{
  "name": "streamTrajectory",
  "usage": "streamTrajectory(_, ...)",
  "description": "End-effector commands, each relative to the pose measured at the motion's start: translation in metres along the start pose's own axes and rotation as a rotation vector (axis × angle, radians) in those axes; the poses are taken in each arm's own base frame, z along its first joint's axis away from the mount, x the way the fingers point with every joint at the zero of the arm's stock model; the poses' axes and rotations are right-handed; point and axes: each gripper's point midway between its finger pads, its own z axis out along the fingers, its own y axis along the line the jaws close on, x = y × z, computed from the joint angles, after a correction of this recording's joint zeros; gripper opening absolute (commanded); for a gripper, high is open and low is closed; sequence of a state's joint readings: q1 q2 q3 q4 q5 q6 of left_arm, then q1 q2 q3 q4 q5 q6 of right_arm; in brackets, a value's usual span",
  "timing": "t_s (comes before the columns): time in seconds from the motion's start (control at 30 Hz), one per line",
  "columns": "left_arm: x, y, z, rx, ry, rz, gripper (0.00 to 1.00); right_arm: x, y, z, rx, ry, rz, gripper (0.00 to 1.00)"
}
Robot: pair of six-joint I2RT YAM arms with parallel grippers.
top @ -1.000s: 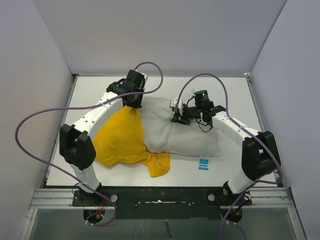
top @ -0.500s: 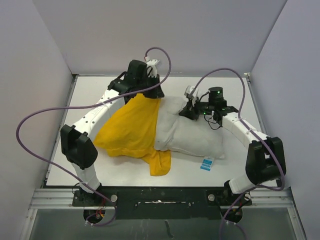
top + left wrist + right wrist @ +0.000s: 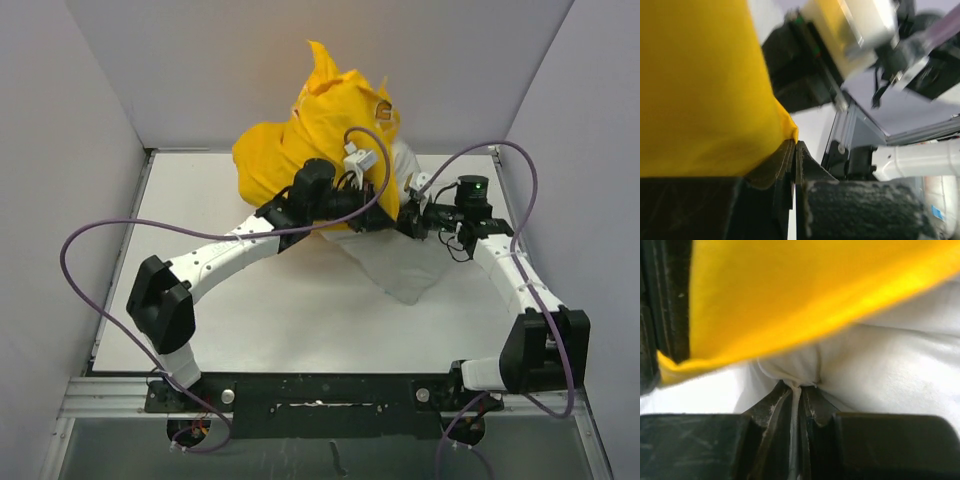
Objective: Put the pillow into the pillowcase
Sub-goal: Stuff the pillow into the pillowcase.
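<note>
The left tool pinches the pillowcase billowing above it; the right tool pinches the pillow.

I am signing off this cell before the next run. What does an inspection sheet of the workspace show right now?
Surface: white table, plain where it is bare.
Job's things: pillowcase held up off the table, bunched high; pillow hangs below it, upper end hidden by the yellow cloth. Inside or behind, cannot tell.
Clutter: nothing seen.
Grippers: left gripper shut on the pillowcase's edge; right gripper shut on a pinch of the pillow's fabric.
Cables: purple cables loop off both arms; one arcs in front of the pillowcase.
Surroundings: grey walls on three sides.
</note>
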State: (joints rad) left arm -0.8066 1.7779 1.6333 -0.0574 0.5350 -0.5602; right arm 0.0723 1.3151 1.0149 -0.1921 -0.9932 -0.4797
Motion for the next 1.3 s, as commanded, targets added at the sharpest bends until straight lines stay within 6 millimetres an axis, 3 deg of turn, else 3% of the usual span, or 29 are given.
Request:
streamTrajectory(0.0, 0.029, 0.014, -0.006, 0.047, -0.065, -0.080, 0.00, 0.045, 0.047, 0.000, -0.268, 0.064, 0.002, 0.02)
streamTrajectory(0.1, 0.073, 0.051, 0.002, 0.003, -0.015, -0.125, 0.00, 0.059, 0.069, -0.013, -0.364, 0.106, -0.029, 0.13)
streamTrajectory(0.23, 0.114, 0.090, 0.004, -0.018, 0.030, -0.187, 0.00, 0.044, 0.088, -0.037, -0.382, 0.126, -0.045, 0.33)
streamTrajectory(0.4, 0.129, 0.095, -0.002, 0.028, 0.022, -0.173, 0.00, -0.022, 0.073, -0.080, -0.247, 0.099, -0.062, 0.54)
streamTrajectory(0.53, 0.135, 0.092, -0.006, 0.048, 0.025, -0.141, 0.00, -0.058, 0.025, -0.105, -0.080, 0.108, -0.119, 0.93)
streamTrajectory(0.57, 0.138, 0.090, -0.008, 0.050, 0.026, -0.132, 0.00, -0.057, 0.009, -0.105, -0.047, 0.129, -0.123, 0.99)
streamTrajectory(0.67, 0.147, 0.087, -0.015, 0.053, 0.034, -0.109, 0.00, -0.045, -0.027, -0.098, -0.019, 0.166, -0.099, 0.98)
streamTrajectory(0.73, 0.153, 0.084, -0.020, 0.053, 0.041, -0.090, 0.00, -0.029, -0.040, -0.083, -0.062, 0.194, -0.066, 0.98)
streamTrajectory(0.83, 0.156, 0.082, -0.028, 0.049, 0.043, -0.060, 0.00, 0.008, -0.038, -0.049, -0.170, 0.294, -0.032, 0.98)
streamTrajectory(0.93, 0.154, 0.080, -0.034, 0.043, 0.046, -0.027, 0.00, 0.039, -0.015, -0.015, -0.251, 0.376, -0.026, 0.99)
streamTrajectory(0.97, 0.154, 0.080, -0.036, 0.041, 0.046, -0.019, 0.00, 0.044, -0.008, -0.006, -0.265, 0.385, -0.023, 0.97)
streamTrajectory(1.0, 0.152, 0.080, -0.037, 0.041, 0.046, -0.007, 0.00, 0.047, -0.001, 0.002, -0.279, 0.391, -0.010, 0.89)
streamTrajectory(1.03, 0.150, 0.080, -0.039, 0.039, 0.042, 0.001, 0.00, 0.047, 0.006, 0.009, -0.296, 0.390, 0.002, 0.69)
streamTrajectory(1.1, 0.141, 0.078, -0.043, 0.046, 0.027, 0.018, 0.00, 0.043, 0.016, 0.021, -0.314, 0.386, 0.036, 0.18)
streamTrajectory(1.13, 0.132, 0.076, -0.044, 0.060, 0.020, 0.028, 0.00, 0.035, 0.020, 0.028, -0.319, 0.381, 0.040, 0.04)
streamTrajectory(1.2, 0.099, 0.069, -0.045, 0.080, 0.003, 0.063, 0.00, 0.008, 0.014, 0.040, -0.265, 0.371, -0.016, 0.00)
streamTrajectory(1.27, 0.056, 0.061, -0.047, 0.087, -0.017, 0.103, 0.00, -0.039, -0.009, 0.045, -0.128, 0.303, -0.101, 0.00)
